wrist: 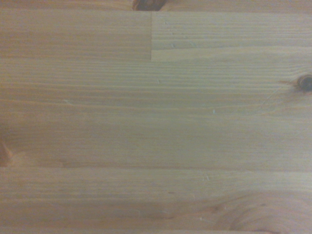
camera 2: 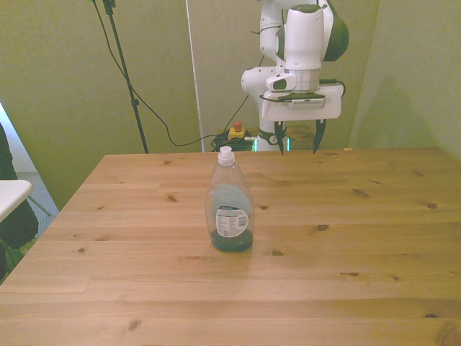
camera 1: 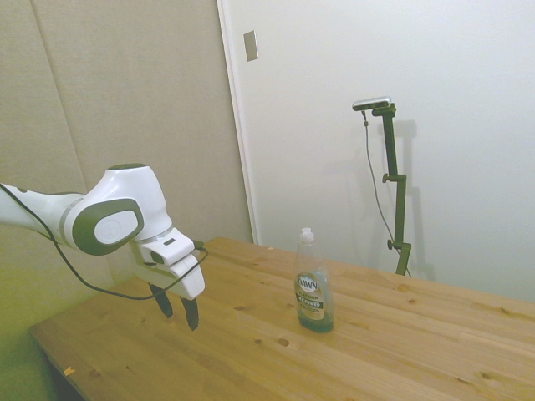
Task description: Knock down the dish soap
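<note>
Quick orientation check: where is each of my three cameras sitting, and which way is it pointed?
Side view: off one side of the table; shows the arm, the open gripper and the upright dish soap.
Front view: across the table, facing the robot; gripper hangs beyond the dish soap.
Wrist view: looks down at bare tabletop; none of the robot shows.
Shared: side and front views both show gripper and bottle, apart.

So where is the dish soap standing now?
The dish soap stands upright near the middle of the wooden table, slightly toward the front view's left. The open gripper hangs apart from it, over the far edge.
</note>
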Controlling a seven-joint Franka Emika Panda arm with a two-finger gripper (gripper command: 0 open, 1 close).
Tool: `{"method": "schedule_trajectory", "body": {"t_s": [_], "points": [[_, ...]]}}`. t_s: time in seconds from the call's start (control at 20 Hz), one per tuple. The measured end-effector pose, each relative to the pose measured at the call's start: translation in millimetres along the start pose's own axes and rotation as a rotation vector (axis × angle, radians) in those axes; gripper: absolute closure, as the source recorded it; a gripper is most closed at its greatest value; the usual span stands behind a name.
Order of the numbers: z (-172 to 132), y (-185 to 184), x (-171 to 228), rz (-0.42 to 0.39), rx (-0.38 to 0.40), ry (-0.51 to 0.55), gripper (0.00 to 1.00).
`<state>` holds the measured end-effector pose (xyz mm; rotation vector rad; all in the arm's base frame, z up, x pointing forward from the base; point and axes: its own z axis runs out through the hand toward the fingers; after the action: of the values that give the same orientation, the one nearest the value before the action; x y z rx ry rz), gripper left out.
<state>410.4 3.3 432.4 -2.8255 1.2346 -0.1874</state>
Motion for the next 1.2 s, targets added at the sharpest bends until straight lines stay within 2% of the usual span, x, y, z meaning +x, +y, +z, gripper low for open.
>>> {"method": "schedule_trajectory", "body": {"t_s": [0.1,0.15,0.3,0.55,1.2], "points": [[-0.4,-0.7,0.6,-0.001,0.003,0.004,0.0],[-1.8,-0.5,2.3,-0.004,0.004,0.009,1.0],[-14.6,0.9,19.6,0.015,0.031,0.027,1.0],[-33.0,2.5,73.7,0.087,0.067,0.047,1.0],[-33.1,26.8,181.9,0.163,0.016,0.114,1.0]]}}
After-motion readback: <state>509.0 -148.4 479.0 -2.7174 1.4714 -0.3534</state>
